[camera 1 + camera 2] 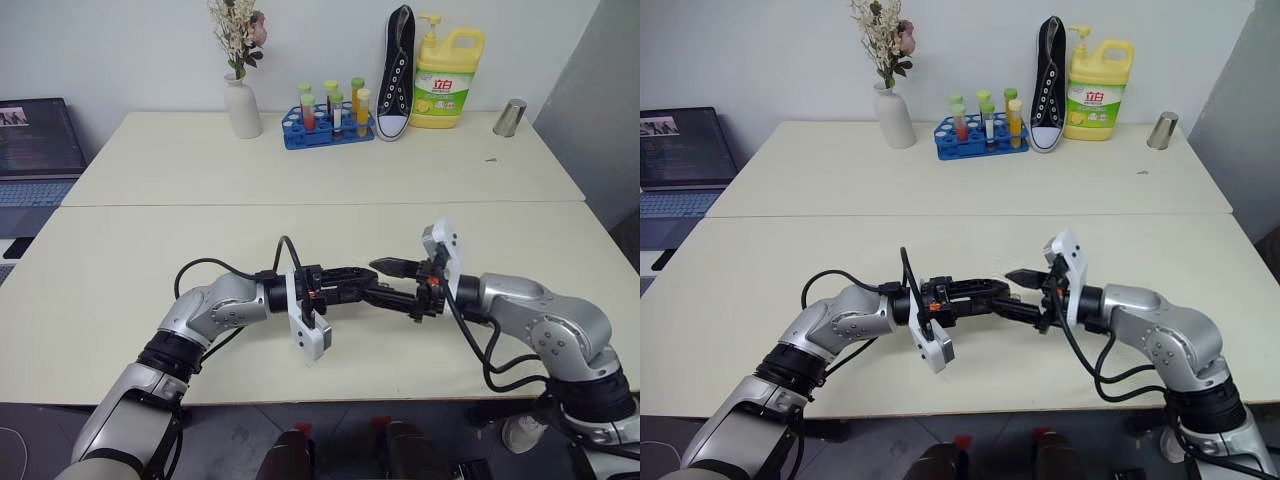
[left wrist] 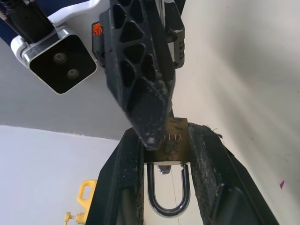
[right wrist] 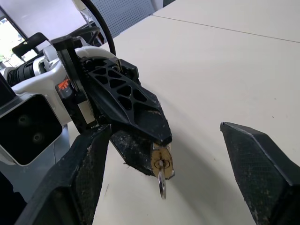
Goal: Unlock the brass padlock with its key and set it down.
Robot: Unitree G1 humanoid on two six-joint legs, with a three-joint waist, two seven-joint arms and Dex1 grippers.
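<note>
1. Padlock [image 2: 172,140] of brass sits pinched in the left gripper [image 1: 372,283], jaws closed on its body, above the desk [image 1: 120,270].
2. Key [image 3: 161,180] sticks out of the padlock's end.
3. Right gripper [image 3: 161,154] faces it, jaws spread wide either side, gripping nothing.

Above the front table [image 1: 120,290], the left gripper [image 1: 372,283] points toward the right gripper [image 1: 398,282], fingertips meeting in the middle. The right gripper's fingers stand apart, one above and one below the left's tip. Behind, a tube rack [image 1: 325,128] stands between a white vase [image 1: 242,107] and a black sneaker [image 1: 397,75]; yellow detergent [image 1: 443,80] beside the shoe.
</note>
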